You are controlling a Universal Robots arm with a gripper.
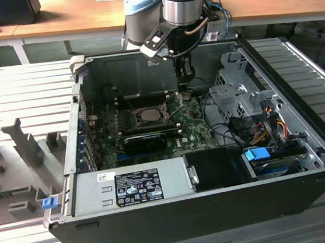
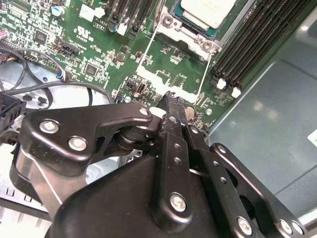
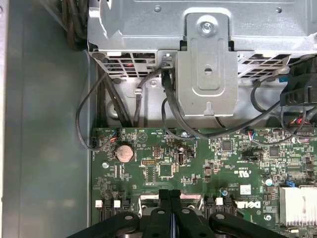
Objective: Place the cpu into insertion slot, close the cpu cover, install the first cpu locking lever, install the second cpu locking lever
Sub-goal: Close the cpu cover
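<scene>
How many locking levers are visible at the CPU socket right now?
2. In the second wrist view, one wire lever runs along one side of the cpu, the other along the opposite side, nearer the memory slots. None looks hidden.

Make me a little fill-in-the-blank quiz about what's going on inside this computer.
The cpu lies in the insertion slot of a ___ circuit board.
The cpu cover stands ___, not folded over the chip.
The gripper, near the cover's free edge, has its fingers ___ rather than open.
Missing words: green; open; shut.
</scene>
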